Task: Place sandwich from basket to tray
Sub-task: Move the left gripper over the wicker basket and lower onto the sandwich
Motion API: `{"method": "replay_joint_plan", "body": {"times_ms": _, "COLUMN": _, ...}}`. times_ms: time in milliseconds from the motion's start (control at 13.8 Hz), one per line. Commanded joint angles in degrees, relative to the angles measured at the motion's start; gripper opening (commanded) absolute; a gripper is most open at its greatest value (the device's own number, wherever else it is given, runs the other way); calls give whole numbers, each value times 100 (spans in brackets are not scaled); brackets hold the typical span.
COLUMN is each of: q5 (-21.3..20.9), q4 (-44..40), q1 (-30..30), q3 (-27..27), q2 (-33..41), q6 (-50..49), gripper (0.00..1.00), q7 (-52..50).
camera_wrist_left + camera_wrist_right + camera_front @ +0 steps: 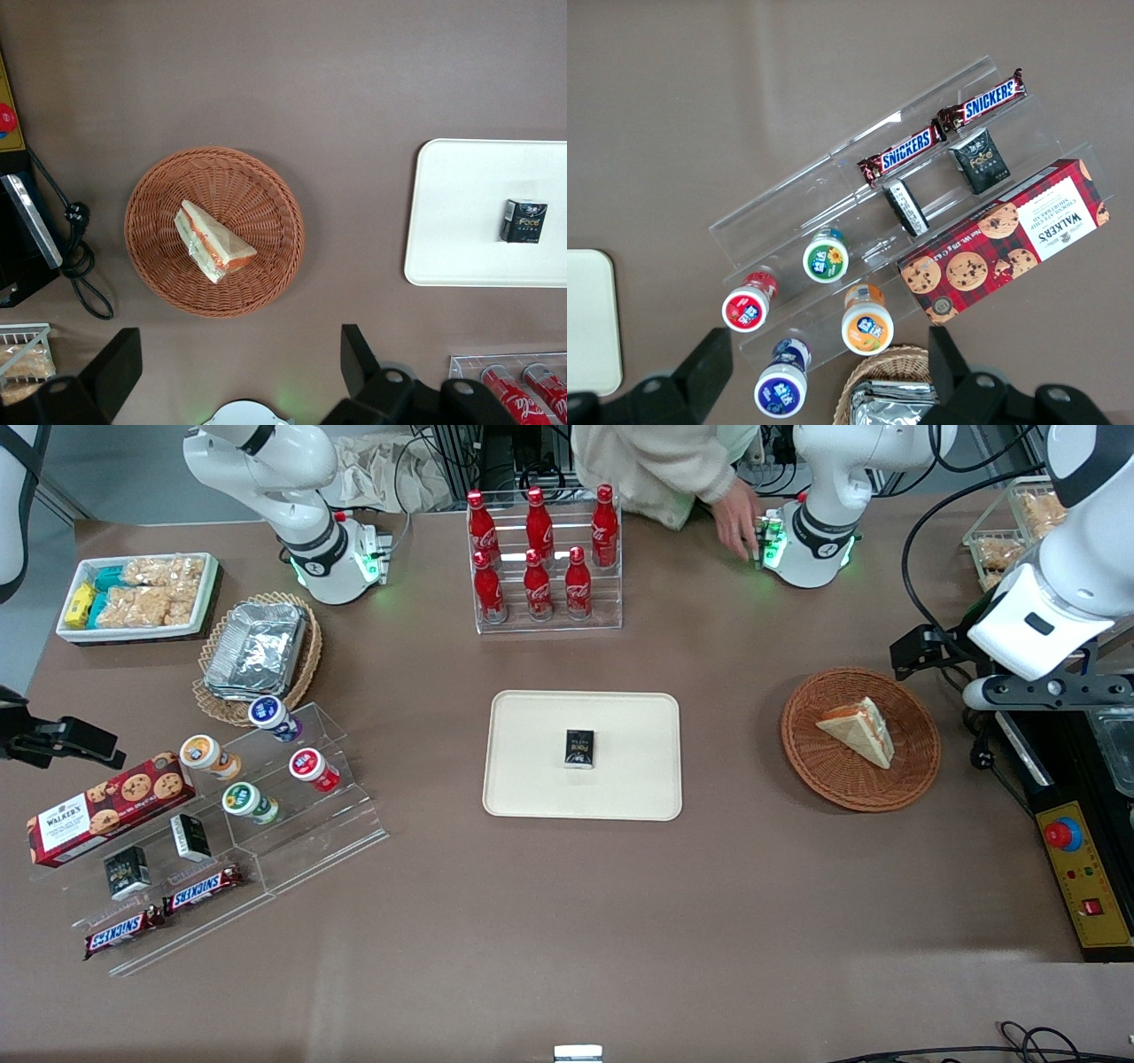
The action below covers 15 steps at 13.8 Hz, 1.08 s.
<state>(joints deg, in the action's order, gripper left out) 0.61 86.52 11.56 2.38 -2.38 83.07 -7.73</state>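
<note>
The sandwich (858, 731) lies flat in the basket (859, 793), a pale triangular wedge with red, orange and green layers showing along one edge; in the front view the pair sit at the right of the frame, slightly below mid-height, on the brown desk (567, 921). The tray (532, 779) rests at the centre of that frame, well apart from the basket, and carries only a small black box (579, 747) standing near its middle. The left arm's gripper (239, 359) hangs high above the desk, toward the working arm's end of the table and farther from the front camera than the basket, its body showing at the right edge of the front frame. The wrist view looks straight down past its two dark fingers (354, 354), and the jaws are spread wide with nothing between them, the sandwich (213, 242) and basket (159, 274) lying far below. The tray (461, 221) and its black box (523, 220) appear in the same wrist view. A clear rack of red cola bottles (540, 558) stands at the upper centre of the front frame, farther from the camera than the tray.
</note>
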Motion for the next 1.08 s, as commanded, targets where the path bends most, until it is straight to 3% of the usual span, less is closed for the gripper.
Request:
{"method": "replay_joint_plan", "body": {"times_ms": 0, "q5": -113, "q4": -91, "q1": -39, "q3": -53, "q2": 18, "q6": -89, "gripper": 100, "q7": -140}}
{"method": "replay_joint_plan", "body": {"times_ms": 145, "q5": -192, "q4": -39, "q1": -39, "q3": -44, "q2": 54, "q6": -124, "gripper": 100, "q7": -298}}
{"method": "replay_joint_plan", "body": {"times_ms": 289, "q5": -271, "q4": 197, "q1": -39, "q3": -36, "q2": 202, "q6": -204, "gripper": 100, "q7": -1375}}
{"method": "replay_joint_plan", "body": {"times_ms": 506, "q5": -280, "q4": 1040, "q1": -39, "q3": 200, "q2": 764, "q6": -55, "gripper": 100, "q7": -1862}}
{"method": "replay_joint_plan", "body": {"times_ms": 651, "q5": -298, "q4": 1751, "q1": -39, "q3": 298, "q2": 1203, "q6": 383, "gripper": 100, "q7": -2493}}
{"method": "replay_joint_plan", "body": {"times_ms": 795, "q5": -665, "q4": 2716, "q1": -31, "q3": 272, "q2": 1765, "q6": 919, "gripper": 100, "q7": -3118}}
{"method": "replay_joint_plan", "body": {"times_ms": 1012, "q5": -755, "q4": 4169, "q1": -39, "q3": 298, "q2": 2724, "q6": 1790, "gripper": 100, "q7": -3243}}
